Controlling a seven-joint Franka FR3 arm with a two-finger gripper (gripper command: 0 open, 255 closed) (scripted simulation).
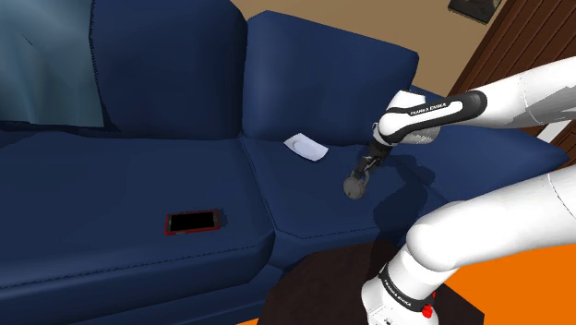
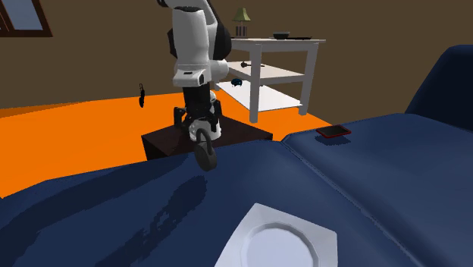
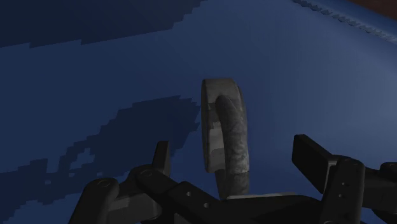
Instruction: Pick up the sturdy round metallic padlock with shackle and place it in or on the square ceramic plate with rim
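A grey round padlock stands on edge on the dark blue sofa seat, its shackle toward the hand. My black gripper is open and straddles it; both fingers stand apart from the lock and neither touches it. In the shoulder view the padlock sits just under the gripper, near the seat's front edge. The white square plate lies on the same cushion, further back toward the backrest. From the second exterior view the plate is nearest, with the padlock and gripper beyond it.
A red-edged phone with a black screen lies on the neighbouring seat cushion. The dark stand box sits against the sofa's front on an orange floor. A white shelf table stands beyond. A pale cushion leans on the backrest.
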